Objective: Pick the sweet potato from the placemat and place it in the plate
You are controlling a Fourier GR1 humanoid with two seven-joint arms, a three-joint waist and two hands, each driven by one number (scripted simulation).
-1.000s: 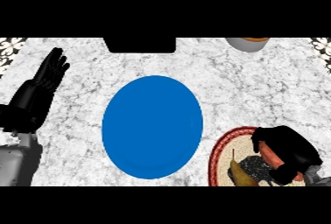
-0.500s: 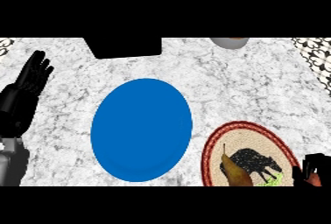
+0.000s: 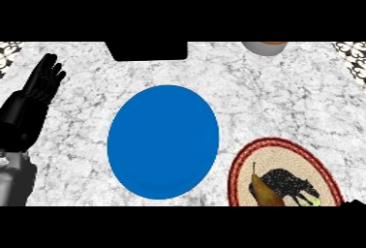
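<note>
Head view: my left hand [image 3: 37,92] rests open at the left edge, fingers straight. My right hand's [image 3: 355,203] grip I cannot tell. A pear [image 3: 263,190] lies on the placemat [image 3: 247,160], beside the blue plate [image 3: 163,141].

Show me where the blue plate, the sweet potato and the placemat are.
blue plate [image 3: 163,141], head view, centre of its bare face.
sweet potato [image 3: 263,192], head view, not in sight now.
placemat [image 3: 314,162], head view, woven rim at upper right.

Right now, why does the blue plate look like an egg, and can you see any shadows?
In the head view, the steep downward angle stretches the round blue plate taller than wide; its lower rim looks slightly darker, the one soft shading there; the marble counter is evenly lit, without glare; the placemat is cut off at the bottom.
</note>
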